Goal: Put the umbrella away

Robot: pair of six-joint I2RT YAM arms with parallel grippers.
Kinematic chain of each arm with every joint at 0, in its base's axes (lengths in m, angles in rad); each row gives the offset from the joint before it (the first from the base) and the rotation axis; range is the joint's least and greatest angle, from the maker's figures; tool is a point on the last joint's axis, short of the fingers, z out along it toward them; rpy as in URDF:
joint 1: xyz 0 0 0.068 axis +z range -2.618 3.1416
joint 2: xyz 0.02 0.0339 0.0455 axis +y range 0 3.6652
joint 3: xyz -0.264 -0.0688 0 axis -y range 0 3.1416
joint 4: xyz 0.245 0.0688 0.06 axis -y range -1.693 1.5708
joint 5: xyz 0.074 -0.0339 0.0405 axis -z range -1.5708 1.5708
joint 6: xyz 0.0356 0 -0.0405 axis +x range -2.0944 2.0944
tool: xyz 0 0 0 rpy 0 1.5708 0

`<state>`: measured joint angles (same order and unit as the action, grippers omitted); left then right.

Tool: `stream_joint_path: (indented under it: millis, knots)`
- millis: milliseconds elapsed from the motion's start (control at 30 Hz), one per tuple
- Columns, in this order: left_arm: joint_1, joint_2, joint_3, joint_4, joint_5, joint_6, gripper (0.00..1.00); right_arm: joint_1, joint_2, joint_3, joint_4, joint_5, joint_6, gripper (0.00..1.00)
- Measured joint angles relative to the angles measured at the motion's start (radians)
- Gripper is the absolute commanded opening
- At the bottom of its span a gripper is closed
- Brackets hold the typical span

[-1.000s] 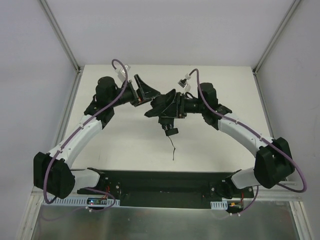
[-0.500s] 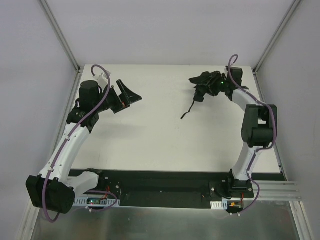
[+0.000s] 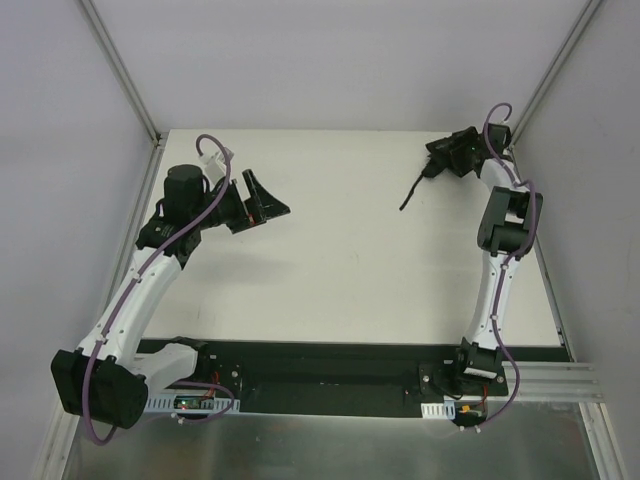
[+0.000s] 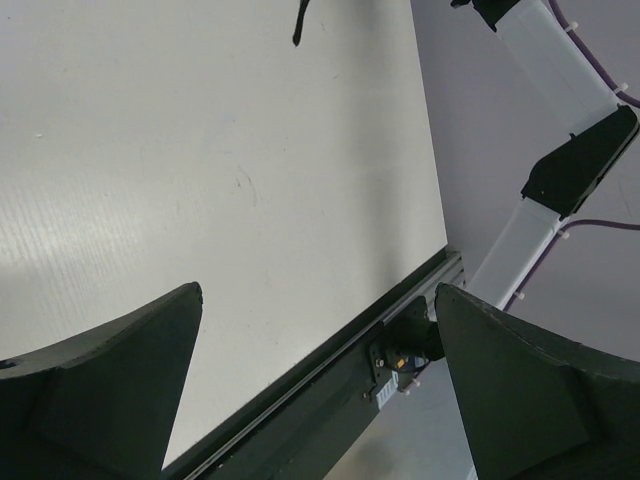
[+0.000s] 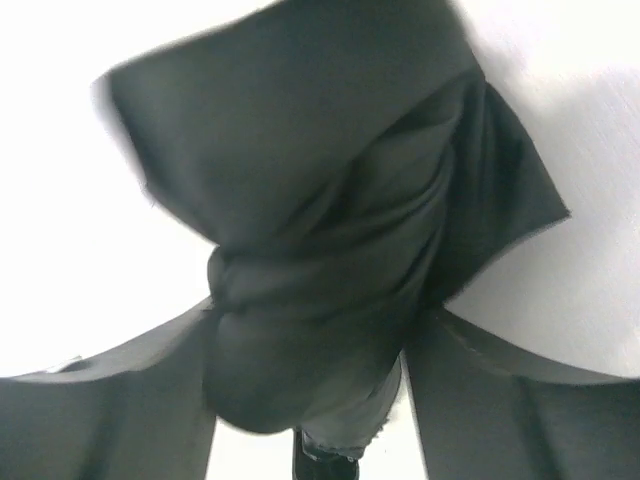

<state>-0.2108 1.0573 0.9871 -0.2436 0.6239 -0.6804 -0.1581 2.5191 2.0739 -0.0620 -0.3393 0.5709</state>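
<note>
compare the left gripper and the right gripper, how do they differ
The left gripper is wide open and empty; the right gripper has black fabric of the umbrella bunched between its fingers. The left gripper hangs over the left side of the table; the right gripper is at its far right corner. Both are black two-finger grippers.

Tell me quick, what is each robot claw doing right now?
Left gripper: open, holding nothing.
Right gripper: opening around the umbrella, its black fabric bunched between the jaws.
</note>
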Motion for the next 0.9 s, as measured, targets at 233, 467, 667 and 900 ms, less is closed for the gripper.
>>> stream_joint_path:
  millis: [233,467,667,900]
  knots:
    - [0.000,0.046,0.042,-0.007,0.028,0.008,0.96,-0.011,-0.063,0.000,-0.171,0.050,-0.054,0.96]
    - [0.000,0.050,0.054,-0.009,0.056,-0.014,0.94,-0.095,-0.470,-0.294,-0.447,0.157,-0.222,0.96]
    - [0.000,0.043,0.054,-0.010,0.068,-0.075,0.94,-0.088,-1.057,-0.731,-0.530,0.178,-0.308,0.96]
    - [0.000,-0.100,0.066,-0.008,0.053,-0.140,0.99,0.114,-1.511,-0.842,-0.698,0.166,-0.419,0.96]
